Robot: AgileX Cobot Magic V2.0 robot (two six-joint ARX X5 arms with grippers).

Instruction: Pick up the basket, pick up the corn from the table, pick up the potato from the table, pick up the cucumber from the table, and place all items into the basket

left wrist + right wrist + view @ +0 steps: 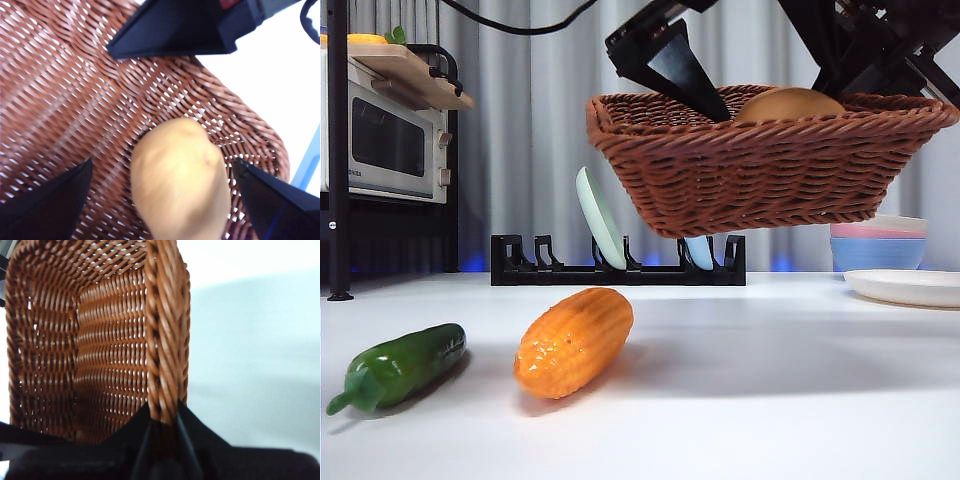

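The brown wicker basket (760, 165) hangs above the table (750, 400), level with the top of the front view. My right gripper (162, 422) is shut on its braided rim (162, 340) and enters at the upper right (880, 50). The tan potato (180, 180) lies inside the basket (65, 100), its top showing over the rim (790, 103). My left gripper (162, 165) is open around the potato, with a gap on each side; one black jaw dips into the basket. The orange corn (574, 341) and the green cucumber (400, 366) lie on the table at front left.
A black dish rack (618, 268) with upright plates stands behind, under the basket. Stacked pastel bowls (878, 245) and a white plate (910, 287) sit at the right. A microwave (385, 140) on a dark shelf is at the left.
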